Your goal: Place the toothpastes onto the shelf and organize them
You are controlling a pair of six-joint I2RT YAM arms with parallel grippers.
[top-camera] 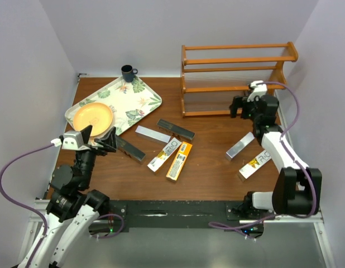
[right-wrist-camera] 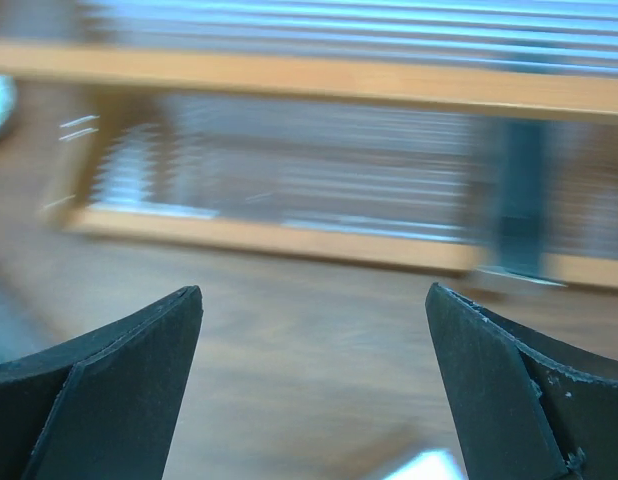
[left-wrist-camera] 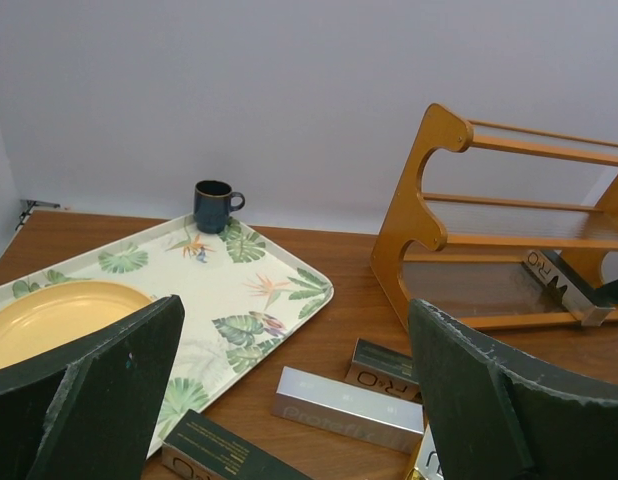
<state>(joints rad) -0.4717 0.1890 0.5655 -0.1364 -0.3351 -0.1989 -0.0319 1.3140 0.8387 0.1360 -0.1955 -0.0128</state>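
Several toothpaste boxes lie loose on the table: a black one (top-camera: 130, 149), a silver one (top-camera: 153, 134), a black one (top-camera: 176, 129), a white-yellow one (top-camera: 163, 156), an orange one (top-camera: 179, 161), a silver one (top-camera: 240, 146) and a white-yellow one (top-camera: 254, 164). The wooden shelf (top-camera: 239, 78) stands at the far right. One black box (left-wrist-camera: 564, 287) lies on its bottom tier. My left gripper (top-camera: 104, 138) is open and empty, just left of the black box; its view shows the silver box (left-wrist-camera: 349, 410) ahead. My right gripper (top-camera: 238, 107) is open and empty in front of the shelf's bottom tier (right-wrist-camera: 289, 240).
A leaf-patterned tray (top-camera: 140, 106) with an orange plate (top-camera: 93, 115) sits at the far left, and a dark mug (top-camera: 128, 72) stands on its back corner. White walls close in the table on three sides. The right wrist view is blurred.
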